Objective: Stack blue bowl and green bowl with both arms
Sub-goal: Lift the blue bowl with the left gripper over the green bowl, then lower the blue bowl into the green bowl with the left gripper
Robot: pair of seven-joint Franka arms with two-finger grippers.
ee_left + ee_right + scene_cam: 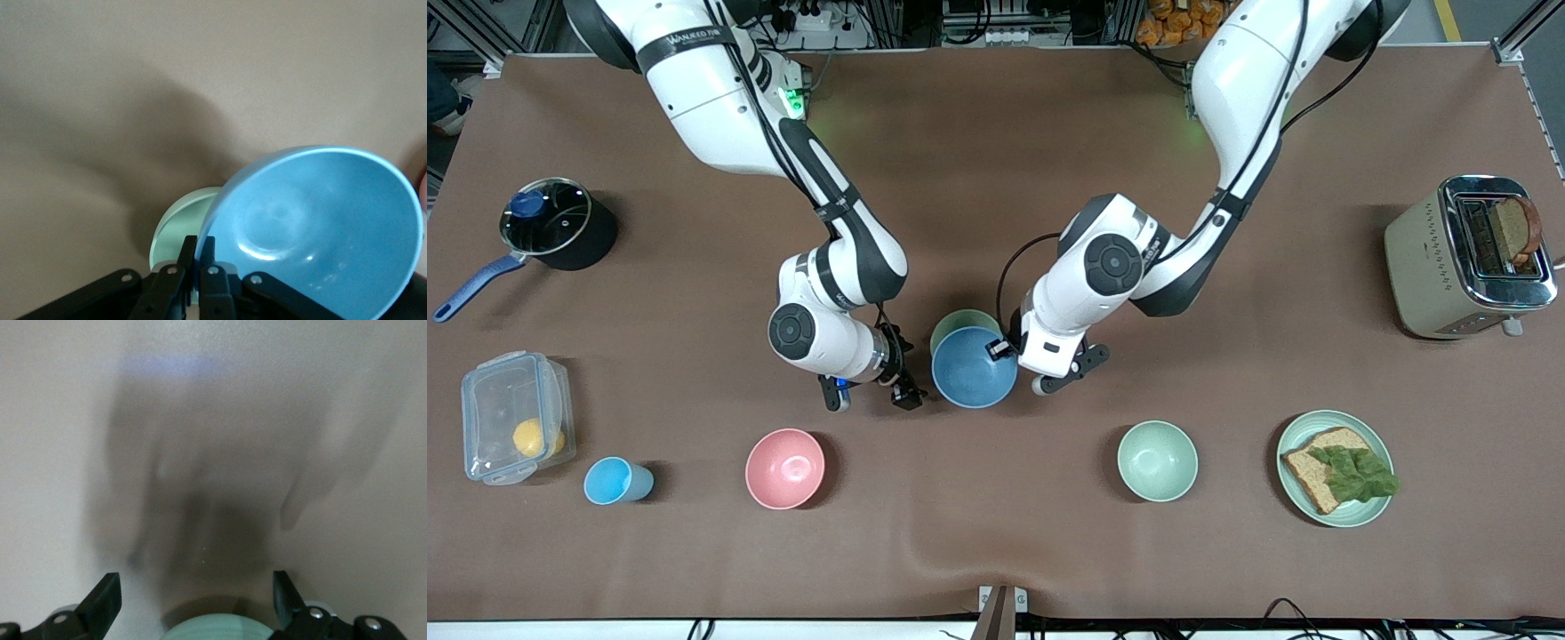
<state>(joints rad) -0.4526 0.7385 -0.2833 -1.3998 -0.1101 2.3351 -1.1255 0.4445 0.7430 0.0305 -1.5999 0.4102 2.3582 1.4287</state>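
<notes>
The left claw is pinching the rim of the blue bowl, fingers pressed tight on either side of the wall, and it is carrying the bowl tilted in the air over the middle of the worktop. In the left wrist view the blue bowl is leaning on its edge, and the green bowl is peeking out from under it. From the front camera the green bowl is sitting on the worktop in the middle, mostly covered by the blue one, only a crescent of its rim showing.

The right claw is hanging just beside the blue bowl, toward the right arm's end of the worktop, its fingers spread wide and holding nothing. In the right wrist view the spread fingers are framing bare worktop and a sliver of green rim.

So, by my reckoning, the pick-up is done and the blue bowl is over its target, but it is not nested: it is tipped and off-centre. What is left is levelling it, lowering it into the green bowl and letting go.

The pink bowl, the mint-green bowl and the light-blue cup are sitting untouched, nearer the front camera.
</notes>
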